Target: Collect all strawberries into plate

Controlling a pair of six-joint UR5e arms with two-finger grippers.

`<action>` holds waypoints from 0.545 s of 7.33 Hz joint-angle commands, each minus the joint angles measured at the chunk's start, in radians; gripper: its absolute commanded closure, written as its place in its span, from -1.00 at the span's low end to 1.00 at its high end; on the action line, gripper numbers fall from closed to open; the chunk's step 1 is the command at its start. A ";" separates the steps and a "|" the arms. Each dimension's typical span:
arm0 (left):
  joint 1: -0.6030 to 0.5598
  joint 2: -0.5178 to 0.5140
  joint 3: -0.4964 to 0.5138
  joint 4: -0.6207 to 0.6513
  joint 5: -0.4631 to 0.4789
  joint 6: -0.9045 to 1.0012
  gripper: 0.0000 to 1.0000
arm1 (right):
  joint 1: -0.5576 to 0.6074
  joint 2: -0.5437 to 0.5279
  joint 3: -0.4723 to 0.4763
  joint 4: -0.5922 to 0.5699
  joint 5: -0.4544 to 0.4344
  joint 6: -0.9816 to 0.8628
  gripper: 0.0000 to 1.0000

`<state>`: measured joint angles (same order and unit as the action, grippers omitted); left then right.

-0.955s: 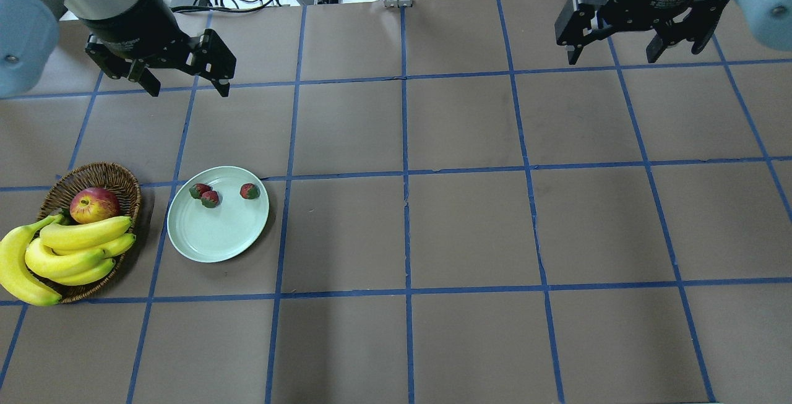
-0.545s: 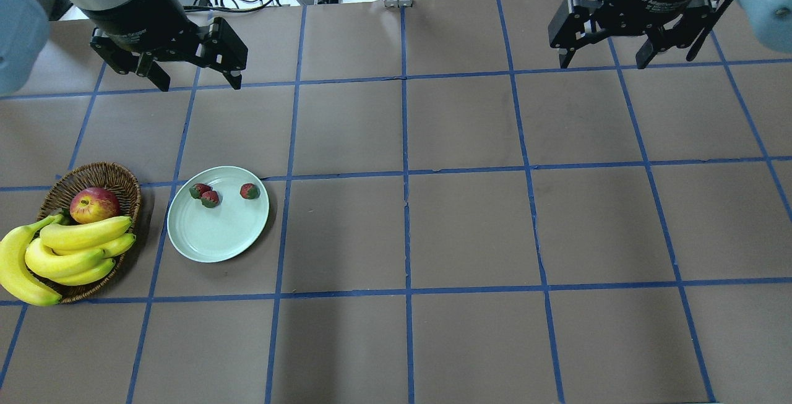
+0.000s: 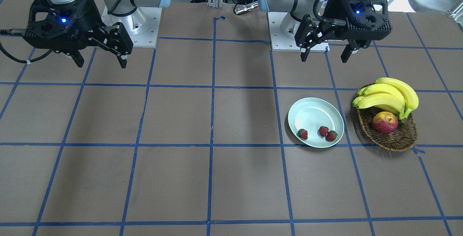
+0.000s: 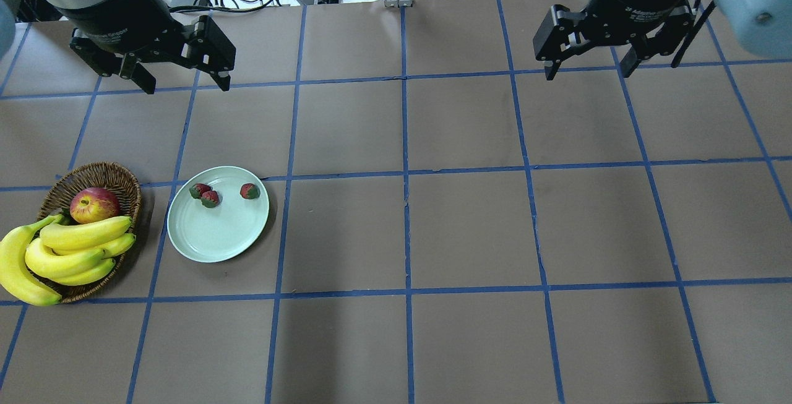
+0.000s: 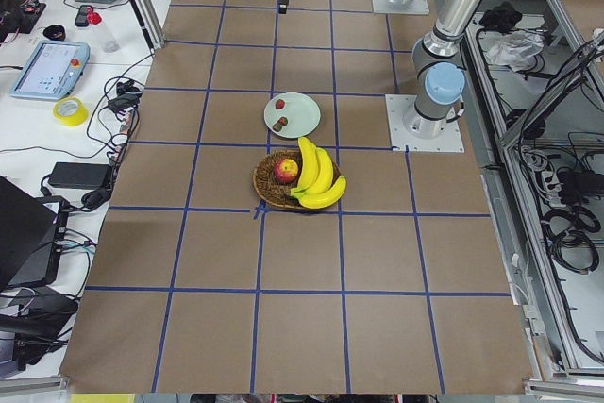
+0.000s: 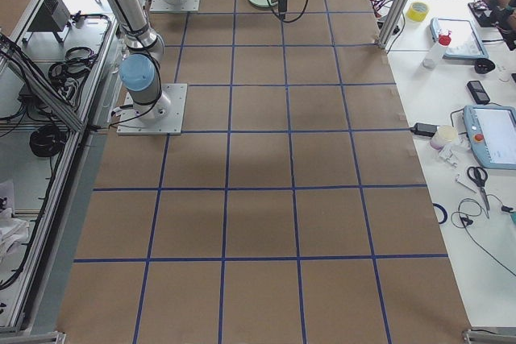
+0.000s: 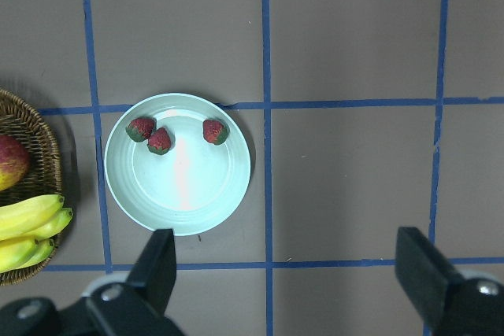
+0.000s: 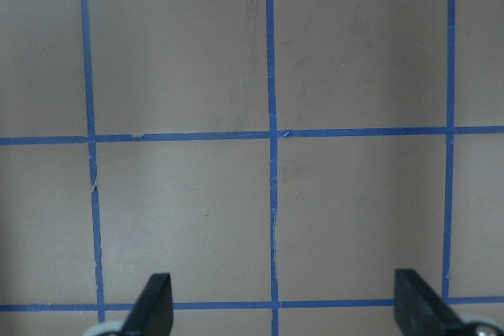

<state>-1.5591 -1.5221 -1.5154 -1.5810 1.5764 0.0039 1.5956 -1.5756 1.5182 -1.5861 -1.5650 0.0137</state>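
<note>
Three small red strawberries (image 4: 210,198) lie on the far side of the pale mint-green plate (image 4: 216,240), two close together and one (image 4: 249,191) apart. They also show in the left wrist view (image 7: 160,141) on the plate (image 7: 189,194), and in the front view (image 3: 323,131) on the plate (image 3: 311,115). My left gripper (image 4: 185,85) (image 3: 324,59) (image 7: 287,273) is open and empty, high above the table behind the plate. My right gripper (image 4: 588,73) (image 3: 102,64) (image 8: 283,304) is open and empty, far to the right over bare table.
A brown wicker basket (image 4: 99,172) (image 3: 398,144) stands left of the plate, holding a red-yellow apple (image 4: 94,204) and a bunch of bananas (image 4: 68,249). Blue tape lines grid the brown table. Cables and boxes lie beyond the far edge.
The right gripper has drifted a little to the left. The left gripper shifted slightly right, then back left. Both stay open. The strawberries and plate have not moved.
</note>
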 commanded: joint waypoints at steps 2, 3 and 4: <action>0.008 0.005 -0.002 -0.016 -0.004 -0.002 -1.00 | 0.029 0.009 0.002 -0.015 0.000 -0.014 -1.00; 0.008 0.005 -0.003 -0.014 -0.001 -0.002 -1.00 | 0.027 0.009 0.002 -0.017 0.000 -0.008 -1.00; 0.008 0.005 -0.005 -0.014 0.004 -0.002 -1.00 | 0.027 0.009 0.002 -0.017 0.000 -0.001 -1.00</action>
<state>-1.5511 -1.5172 -1.5186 -1.5955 1.5749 0.0016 1.6228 -1.5668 1.5201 -1.6018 -1.5648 0.0058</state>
